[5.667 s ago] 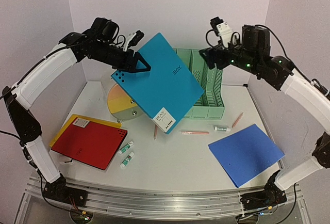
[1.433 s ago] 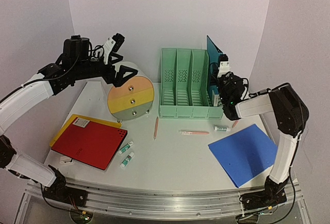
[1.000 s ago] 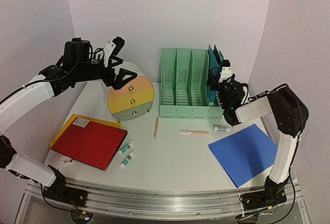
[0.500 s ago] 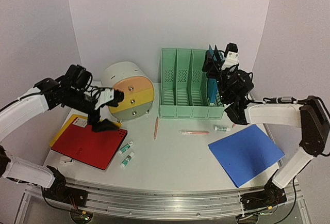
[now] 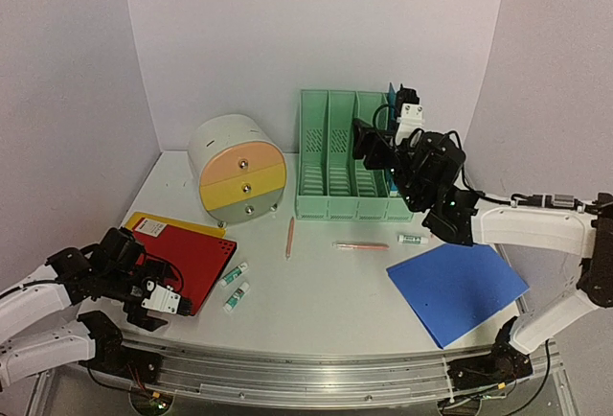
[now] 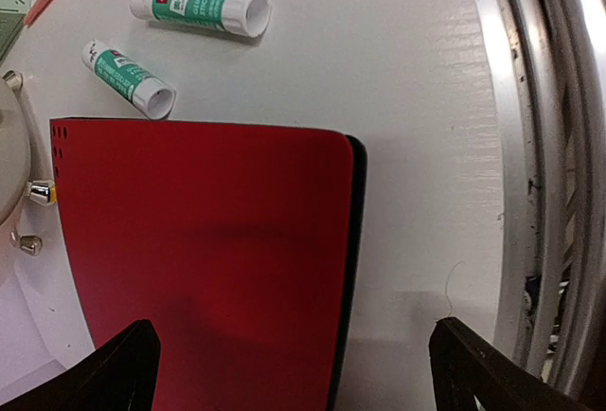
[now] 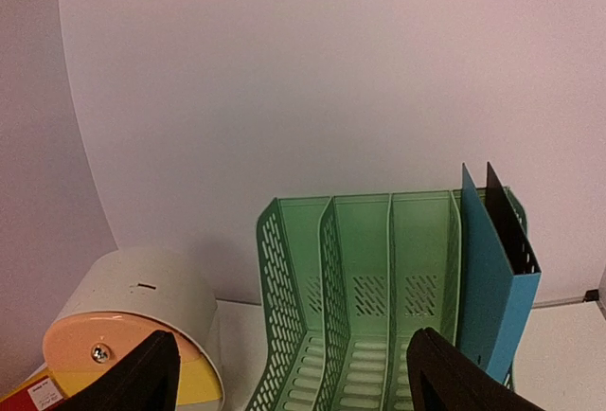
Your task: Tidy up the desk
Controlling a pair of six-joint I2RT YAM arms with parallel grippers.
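Observation:
The white desk (image 5: pixel 316 291) carries a red folder (image 5: pixel 192 258) lying on a yellow one (image 5: pixel 168 224) at the front left. My left gripper (image 5: pixel 153 301) hovers low over the red folder's (image 6: pixel 208 241) near corner, open and empty (image 6: pixel 298 383), its fingers straddling the folder's edge. A teal folder (image 7: pixel 488 269) stands upright in the rightmost slot of the mint rack (image 5: pixel 330 176). My right gripper (image 5: pixel 369 145) hangs in front of the rack (image 7: pixel 360 269), open (image 7: pixel 294 383), holding nothing.
A blue folder (image 5: pixel 458 284) lies at the front right. Two glue sticks (image 5: pixel 233 275) (image 5: pixel 237 295) rest beside the red folder, a third (image 5: pixel 413 239) near a pink pen (image 5: pixel 361 245). A pencil (image 5: pixel 289 238) lies mid-desk. The round drawer unit (image 5: pixel 235 162) stands left of the rack.
My left arm has swung down from the drawer unit to the red folder's near corner. My right gripper has let go of the teal folder in the rack and drawn back.

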